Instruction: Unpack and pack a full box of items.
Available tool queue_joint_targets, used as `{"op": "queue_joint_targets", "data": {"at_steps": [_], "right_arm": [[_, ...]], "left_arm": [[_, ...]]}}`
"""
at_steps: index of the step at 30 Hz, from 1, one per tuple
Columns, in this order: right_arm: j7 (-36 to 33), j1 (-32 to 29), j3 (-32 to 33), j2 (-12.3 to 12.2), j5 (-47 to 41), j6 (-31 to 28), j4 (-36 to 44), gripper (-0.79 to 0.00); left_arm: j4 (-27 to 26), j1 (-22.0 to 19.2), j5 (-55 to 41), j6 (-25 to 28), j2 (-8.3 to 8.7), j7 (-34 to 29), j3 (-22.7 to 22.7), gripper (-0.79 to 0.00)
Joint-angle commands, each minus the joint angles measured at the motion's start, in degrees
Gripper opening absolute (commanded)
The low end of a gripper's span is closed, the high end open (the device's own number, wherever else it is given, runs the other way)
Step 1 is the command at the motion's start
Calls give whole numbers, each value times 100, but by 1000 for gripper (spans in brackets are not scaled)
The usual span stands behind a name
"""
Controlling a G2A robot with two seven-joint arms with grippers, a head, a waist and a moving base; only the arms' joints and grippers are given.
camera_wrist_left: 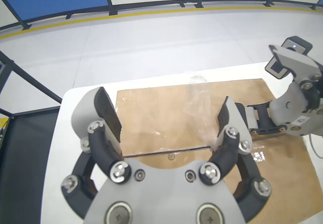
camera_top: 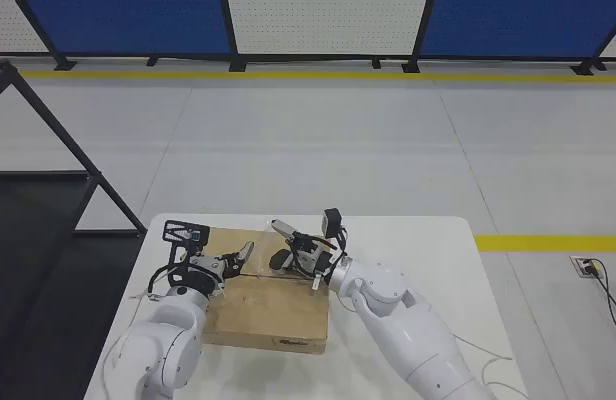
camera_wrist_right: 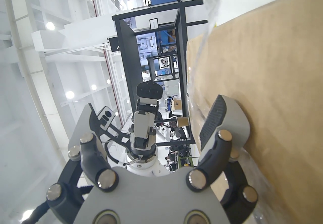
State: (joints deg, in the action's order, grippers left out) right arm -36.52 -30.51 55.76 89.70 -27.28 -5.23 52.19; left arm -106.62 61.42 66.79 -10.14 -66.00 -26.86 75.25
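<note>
Left hand (camera_wrist_left: 164, 95) and right hand (camera_wrist_right: 154, 101) hang splayed wide over the box (camera_wrist_left: 156, 119), right one seemingly rolled sideways.

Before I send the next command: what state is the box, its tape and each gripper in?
Cardboard box: flaps down, closed.
Clear tape: crumpled, partly lifted off the box top.
Left gripper: jaws open, empty, above the box.
Right gripper: jaws open, empty, low beside the box top.

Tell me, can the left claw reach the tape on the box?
Probably yes. The left claw hangs open over the box, and the loose clear tape stands right in front of it with nothing between.
</note>
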Motion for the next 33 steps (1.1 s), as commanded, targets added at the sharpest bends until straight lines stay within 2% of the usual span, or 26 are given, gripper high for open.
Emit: {"op": "queue_joint_targets", "data": {"at_steps": [1,6,11,23,29,33], "right_arm": [[127,6,-23,25,2,-9,77,0],[746,106,-55,86,106,401,122,0],[856,69,6,83,198,550,222,0],[1388,-144,184,34,607,1096,698,0],[1777,70,75,128,693,1198,494,0],[1805,291,-25,222,589,1213,181,0]], "left_arm": [[-30,95,-52,-143,-13,134,60,0],[-102,355,-209,-434,-37,480,287,0],[-165,594,-409,-636,-64,788,497,0],[-175,734,-619,-350,-85,886,796,0],[-187,892,-742,-347,-100,1034,964,0],[-235,1063,-866,-368,-108,1155,1139,0]]}}
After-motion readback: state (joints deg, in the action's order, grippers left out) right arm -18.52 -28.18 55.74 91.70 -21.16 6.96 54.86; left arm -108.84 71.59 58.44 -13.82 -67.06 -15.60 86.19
